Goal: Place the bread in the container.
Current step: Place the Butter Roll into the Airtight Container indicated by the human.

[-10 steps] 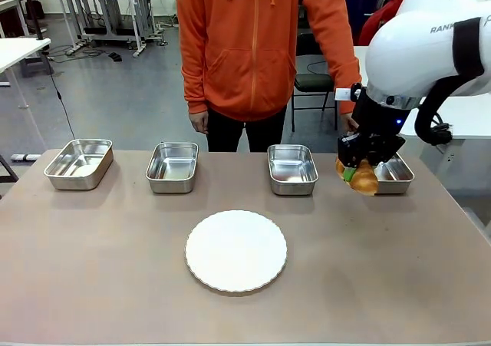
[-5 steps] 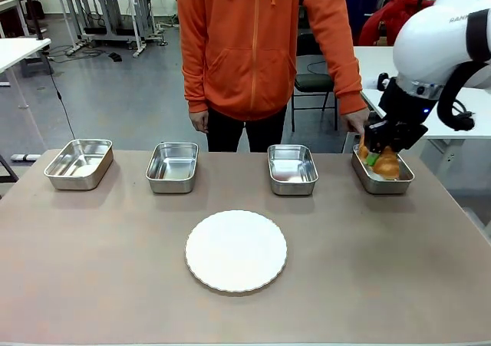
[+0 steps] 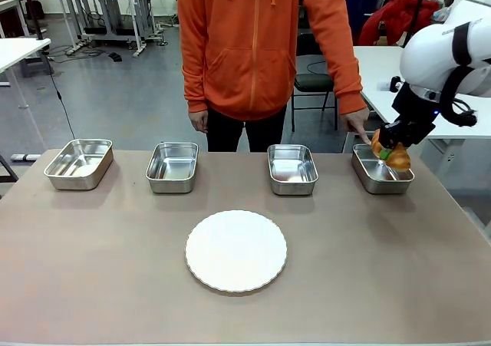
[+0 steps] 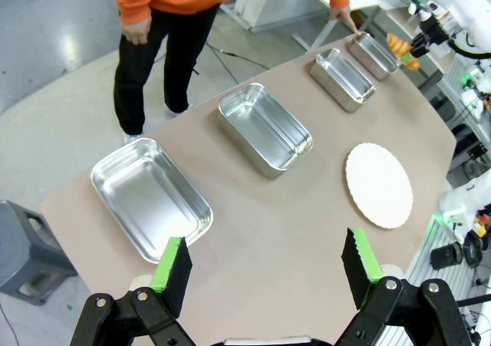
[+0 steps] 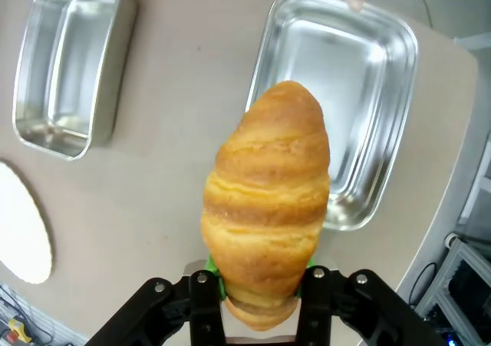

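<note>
- I see the bread (image 3: 393, 155) pinched in my right gripper (image 3: 389, 153), hanging over the pan (image 3: 381, 170) by the table's far right corner.
- Not yet released; lowering and letting go remain.
- My left gripper (image 4: 267, 273) gapes wide, holding nothing.
- A person's hand (image 3: 356, 123) touches that pan's far rim.

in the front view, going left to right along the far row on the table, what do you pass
first steel pan → second steel pan → third steel pan → the person's pointing hand → fourth steel pan, the container, with the right hand holding the bread over it.
</note>
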Action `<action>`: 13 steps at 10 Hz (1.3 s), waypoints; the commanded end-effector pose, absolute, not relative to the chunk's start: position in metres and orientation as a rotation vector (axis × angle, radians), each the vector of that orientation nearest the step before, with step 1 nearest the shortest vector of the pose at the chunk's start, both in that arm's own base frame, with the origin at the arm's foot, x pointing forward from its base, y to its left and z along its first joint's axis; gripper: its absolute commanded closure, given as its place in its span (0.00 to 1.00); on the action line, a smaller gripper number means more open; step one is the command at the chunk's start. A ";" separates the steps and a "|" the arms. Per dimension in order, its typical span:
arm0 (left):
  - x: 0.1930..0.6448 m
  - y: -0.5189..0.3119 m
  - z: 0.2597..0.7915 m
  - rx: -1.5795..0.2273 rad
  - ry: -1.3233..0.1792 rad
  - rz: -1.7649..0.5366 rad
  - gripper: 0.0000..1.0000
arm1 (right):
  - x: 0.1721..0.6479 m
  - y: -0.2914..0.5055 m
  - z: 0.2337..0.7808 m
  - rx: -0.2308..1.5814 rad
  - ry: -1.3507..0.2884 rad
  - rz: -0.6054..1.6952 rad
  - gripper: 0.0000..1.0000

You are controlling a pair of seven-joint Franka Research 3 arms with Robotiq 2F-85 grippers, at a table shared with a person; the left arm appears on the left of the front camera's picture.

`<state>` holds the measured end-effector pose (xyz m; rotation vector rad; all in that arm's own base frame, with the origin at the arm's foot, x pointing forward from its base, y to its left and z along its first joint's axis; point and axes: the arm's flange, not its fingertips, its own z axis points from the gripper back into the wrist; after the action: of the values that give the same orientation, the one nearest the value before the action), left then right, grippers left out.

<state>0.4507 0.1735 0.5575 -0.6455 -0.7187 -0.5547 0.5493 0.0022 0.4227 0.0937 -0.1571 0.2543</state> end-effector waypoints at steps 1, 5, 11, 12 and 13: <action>0.450 0.174 0.557 -0.654 -0.729 -0.566 0.00 | 0.578 -0.004 0.411 0.095 -0.187 0.288 0.60; 0.450 0.174 0.557 -0.654 -0.729 -0.566 0.00 | 0.596 -0.006 0.399 0.087 -0.186 0.265 0.60; 0.450 0.174 0.557 -0.654 -0.729 -0.566 0.00 | 0.601 -0.017 0.389 0.080 -0.229 0.249 0.00; 0.450 0.174 0.557 -0.654 -0.729 -0.566 0.00 | 0.600 -0.017 0.389 0.080 -0.231 0.252 0.00; 0.450 0.174 0.557 -0.654 -0.729 -0.566 0.00 | 0.600 -0.018 0.389 0.084 -0.231 0.252 0.00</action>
<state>0.4507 0.1735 0.5573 -0.6457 -0.7184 -0.5545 0.6007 -0.0146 0.3900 0.0708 -0.2087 0.2339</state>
